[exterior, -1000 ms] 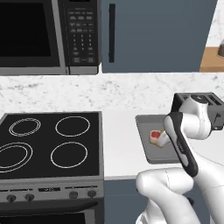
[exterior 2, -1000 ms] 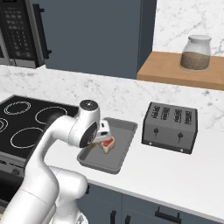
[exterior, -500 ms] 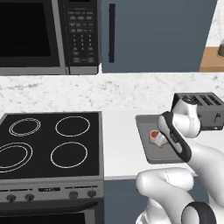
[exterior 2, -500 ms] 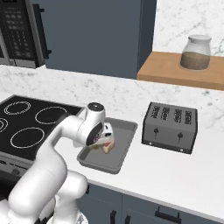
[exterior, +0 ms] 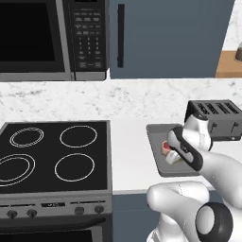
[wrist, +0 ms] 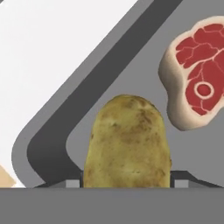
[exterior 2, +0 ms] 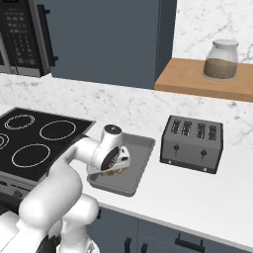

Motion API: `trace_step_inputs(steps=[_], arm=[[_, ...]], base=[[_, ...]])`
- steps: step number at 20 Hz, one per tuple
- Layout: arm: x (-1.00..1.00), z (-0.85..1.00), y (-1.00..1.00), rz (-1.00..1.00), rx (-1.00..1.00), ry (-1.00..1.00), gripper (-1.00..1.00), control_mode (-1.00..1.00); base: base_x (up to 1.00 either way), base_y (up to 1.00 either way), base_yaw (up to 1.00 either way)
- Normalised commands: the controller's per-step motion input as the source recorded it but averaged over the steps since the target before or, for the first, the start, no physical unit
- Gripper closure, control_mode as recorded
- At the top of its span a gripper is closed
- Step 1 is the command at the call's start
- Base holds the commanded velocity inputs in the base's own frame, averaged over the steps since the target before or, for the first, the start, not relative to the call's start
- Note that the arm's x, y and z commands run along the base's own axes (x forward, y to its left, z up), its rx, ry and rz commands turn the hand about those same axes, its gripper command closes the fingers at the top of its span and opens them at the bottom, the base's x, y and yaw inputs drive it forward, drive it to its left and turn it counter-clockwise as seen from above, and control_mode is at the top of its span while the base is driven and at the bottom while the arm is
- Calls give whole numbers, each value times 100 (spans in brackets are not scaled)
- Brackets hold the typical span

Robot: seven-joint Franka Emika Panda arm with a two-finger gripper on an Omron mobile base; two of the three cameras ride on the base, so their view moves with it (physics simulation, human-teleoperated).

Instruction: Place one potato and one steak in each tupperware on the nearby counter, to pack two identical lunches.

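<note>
Gripper (wrist: 127, 181) clamped on potato (wrist: 127, 142), long axis running straight out between fingertips. Steak (wrist: 197, 72) just beside, on tray (wrist: 52, 144).

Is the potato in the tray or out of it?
In. The potato lies on the grey tray's floor inside its rim, beside the steak, between the gripper's fingertips.

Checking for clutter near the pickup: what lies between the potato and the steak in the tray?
Nothing: in the hand view, bare grey tray floor separates the potato from the steak.
</note>
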Motion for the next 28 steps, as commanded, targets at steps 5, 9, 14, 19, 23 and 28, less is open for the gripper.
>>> trace_step_inputs(steps=[5,9,14,19,23,28], arm=[[12,-26,-4,1,0,2,100,-100],[47,-36,-12,1,0,2,100,-100],[42,-31,-18,1,0,1,100,-100],[24,-21,-8,0,0,0,100,-100],[46,-39,14,0,-1,0,100,-100],[29,-17,15,0,-1,0,-100,-100]], base=[[0,0,0],[0,0,0],[0,0,0],[0,0,0],[0,0,0],[0,0,0]])
